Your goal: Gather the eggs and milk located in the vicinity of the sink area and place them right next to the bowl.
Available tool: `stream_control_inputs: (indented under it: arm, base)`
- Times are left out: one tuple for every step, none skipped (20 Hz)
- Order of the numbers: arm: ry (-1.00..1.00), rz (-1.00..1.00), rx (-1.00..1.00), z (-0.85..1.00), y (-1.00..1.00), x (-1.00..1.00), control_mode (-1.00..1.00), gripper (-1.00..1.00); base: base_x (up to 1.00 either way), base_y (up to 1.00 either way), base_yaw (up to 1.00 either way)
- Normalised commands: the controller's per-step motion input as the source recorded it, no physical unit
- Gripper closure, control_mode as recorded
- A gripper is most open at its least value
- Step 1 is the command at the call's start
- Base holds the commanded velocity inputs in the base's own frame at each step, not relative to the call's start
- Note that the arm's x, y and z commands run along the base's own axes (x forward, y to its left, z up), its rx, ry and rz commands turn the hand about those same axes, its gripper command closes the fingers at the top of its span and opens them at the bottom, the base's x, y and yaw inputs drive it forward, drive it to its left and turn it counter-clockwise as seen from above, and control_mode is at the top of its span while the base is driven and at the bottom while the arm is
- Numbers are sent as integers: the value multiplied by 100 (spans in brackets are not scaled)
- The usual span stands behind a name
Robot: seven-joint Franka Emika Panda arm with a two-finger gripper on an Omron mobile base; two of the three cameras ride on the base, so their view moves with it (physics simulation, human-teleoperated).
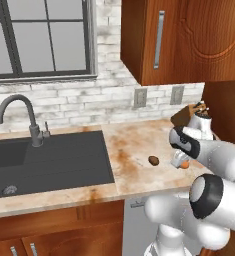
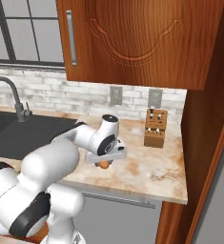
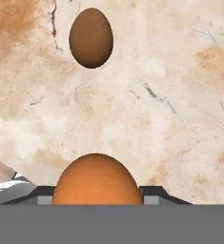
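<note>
An orange-brown egg [image 3: 96,177] sits between the two dark fingertips of my gripper [image 3: 96,193], which is shut on it low over the counter [image 1: 139,180]. The same egg [image 1: 185,164] [image 2: 104,164] peeks out under the gripper [image 1: 183,161] [image 2: 105,161] in both base views. A dark brown egg [image 1: 153,160] [image 3: 91,38] lies loose on the counter a short way to the left, toward the sink [image 1: 49,160]. The milk and the bowl are out of view.
A grey gooseneck faucet [image 1: 19,107] stands behind the dark sink [image 2: 18,133]. A wooden knife block [image 2: 156,127] stands against the back wall at the right. A tall wood panel [image 2: 204,157] ends the counter on the right. Wall cabinets [image 1: 184,40] hang overhead.
</note>
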Motion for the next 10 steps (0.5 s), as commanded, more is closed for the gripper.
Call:
stream_control_inputs:
  arm:
    - [-28, 0, -4, 100, 33, -12, -100, 100]
    - [-24, 0, -3, 100, 40, 0, -100, 100]
    - [-16, 0, -3, 100, 46, 0, -100, 100]
    - [-14, 0, -3, 100, 49, 0, -100, 100]
    - [-12, 0, -3, 100, 51, 0, -100, 100]
    - [-11, 0, -3, 100, 50, 0, -100, 100]
    - [-9, 0, -3, 100, 47, 0, -100, 100]
    - [-7, -1, -3, 100, 44, -2, -100, 100]
    - [-7, -1, -3, 100, 46, -2, -100, 100]
    - [-5, -1, -3, 100, 47, -1, -100, 100]
  base:
    - [0, 0, 0]
    - [0, 0, 0]
    - [0, 0, 0]
    - [0, 0, 0]
    - [0, 0, 0]
    - [0, 0, 0]
    - [0, 0, 0]
    - [0, 0, 0]
    - [0, 0, 0]
    - [0, 0, 0]
